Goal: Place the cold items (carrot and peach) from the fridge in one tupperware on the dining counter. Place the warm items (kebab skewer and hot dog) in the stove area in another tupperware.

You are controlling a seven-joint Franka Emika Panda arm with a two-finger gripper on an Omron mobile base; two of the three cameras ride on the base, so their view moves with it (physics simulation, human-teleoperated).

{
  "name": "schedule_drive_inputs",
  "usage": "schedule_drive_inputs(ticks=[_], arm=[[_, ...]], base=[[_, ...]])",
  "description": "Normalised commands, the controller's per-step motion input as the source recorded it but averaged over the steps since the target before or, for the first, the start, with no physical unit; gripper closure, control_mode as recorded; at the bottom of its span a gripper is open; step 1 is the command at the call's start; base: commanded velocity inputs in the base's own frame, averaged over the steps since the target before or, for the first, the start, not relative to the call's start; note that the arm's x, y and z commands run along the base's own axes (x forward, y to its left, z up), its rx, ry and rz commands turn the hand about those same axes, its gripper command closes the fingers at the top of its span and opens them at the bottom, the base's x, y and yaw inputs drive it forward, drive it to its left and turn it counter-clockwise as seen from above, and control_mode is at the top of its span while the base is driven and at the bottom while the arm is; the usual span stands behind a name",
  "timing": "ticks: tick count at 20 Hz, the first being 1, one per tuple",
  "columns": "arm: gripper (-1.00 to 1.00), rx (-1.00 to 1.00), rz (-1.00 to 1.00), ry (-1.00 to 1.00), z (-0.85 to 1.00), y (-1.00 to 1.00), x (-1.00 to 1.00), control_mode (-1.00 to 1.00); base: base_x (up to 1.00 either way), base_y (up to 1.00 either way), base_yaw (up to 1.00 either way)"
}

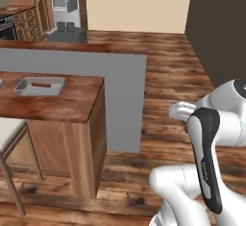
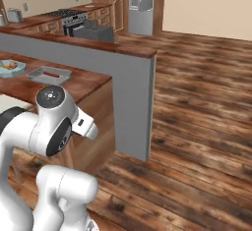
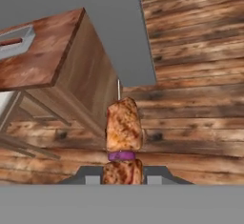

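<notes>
Beyond counter (image 3: 57, 51) corner, open floor (image 3: 200, 51); gripper (image 3: 122, 178) clamps kebab skewer (image 3: 124, 127).

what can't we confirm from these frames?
- End effector fingertips: hand view, hidden behind the kebab skewer and the bottom edge.
- Skewer's lower end: hand view, cut off.
- Teal tupperware contents: right base view, too small.
- Grey tupperware: hand view, cropped at left edge.

The left base view looks forward and down from behind the arm's left; the right base view does so from its right. Both share the dining counter (image 1: 72, 95) and grey tupperware (image 1: 39, 86), seen fairly near. The hand view points down along the gripper (image 3: 122, 178), probably toward the counter's end.
</notes>
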Motion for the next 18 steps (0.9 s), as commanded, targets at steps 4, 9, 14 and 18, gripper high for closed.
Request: schedule_drive_inputs(ticks=[4, 9, 14, 18], arm=[[1.00, 0.00, 0.00, 0.00, 0.00, 0.00, 0.00, 1.00], [1.00, 0.00, 0.00, 0.00, 0.00, 0.00, 0.00, 1.00], [1.00, 0.00, 0.00, 0.00, 0.00, 0.00, 0.00, 1.00], [1.00, 0.00, 0.00, 0.00, 0.00, 0.00, 0.00, 1.00]], base=[[0.00, 1.00, -0.17], [0.00, 0.99, -0.15], [0.00, 0.95, -0.16], [0.08, 0.88, -0.17]])
